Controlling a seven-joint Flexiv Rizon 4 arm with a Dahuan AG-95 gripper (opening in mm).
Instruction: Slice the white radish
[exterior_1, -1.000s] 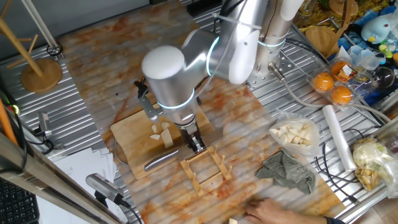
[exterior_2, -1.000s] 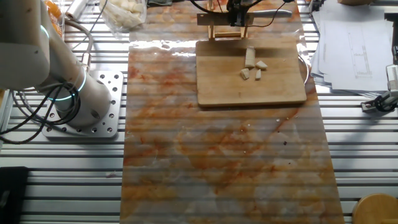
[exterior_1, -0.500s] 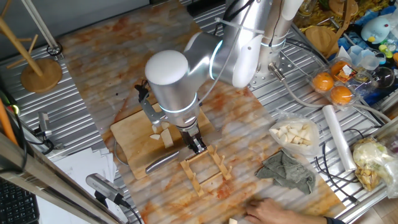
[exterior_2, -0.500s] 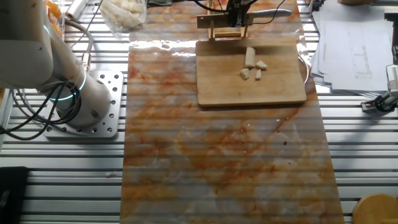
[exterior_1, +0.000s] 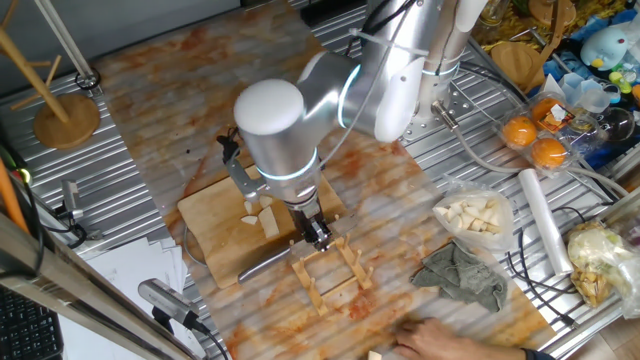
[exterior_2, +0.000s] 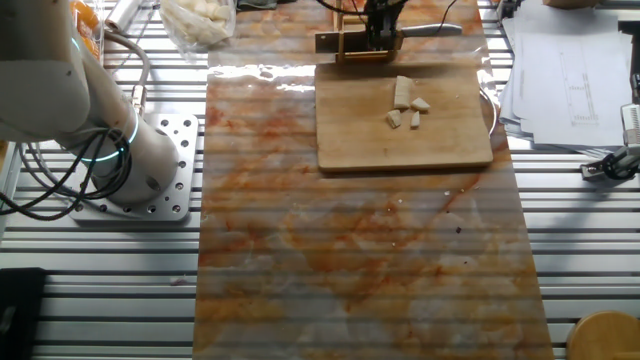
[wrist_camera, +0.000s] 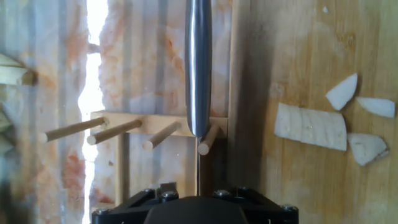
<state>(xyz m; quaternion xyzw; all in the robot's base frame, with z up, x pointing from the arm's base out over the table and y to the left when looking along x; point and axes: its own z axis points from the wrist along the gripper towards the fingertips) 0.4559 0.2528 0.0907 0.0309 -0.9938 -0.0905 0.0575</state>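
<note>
The white radish lies as a few cream-white chunks (exterior_1: 262, 215) on the wooden cutting board (exterior_1: 215, 235). They also show in the other fixed view (exterior_2: 402, 92) and at the right of the hand view (wrist_camera: 310, 126), one larger piece with smaller ones beside it. My gripper (exterior_1: 318, 234) is at the board's edge, over a wooden peg rack (exterior_1: 330, 272), and is slightly open at a steel knife (exterior_1: 268, 262). In the hand view the knife's round handle (wrist_camera: 199, 68) points away from me over the rack (wrist_camera: 155, 127). My fingers are hidden there.
A clear bag of pale cut pieces (exterior_1: 475, 215) and a grey cloth (exterior_1: 465, 275) lie right of the rack. Oranges (exterior_1: 535, 140) and a white roll (exterior_1: 545, 225) are further right. A person's hand (exterior_1: 440, 340) is at the front edge. A wooden stand (exterior_1: 65, 115) is far left.
My gripper has opened a little and the knife has shifted slightly, the knife now a little lower over the rack's edge. The radish chunks have not moved.
</note>
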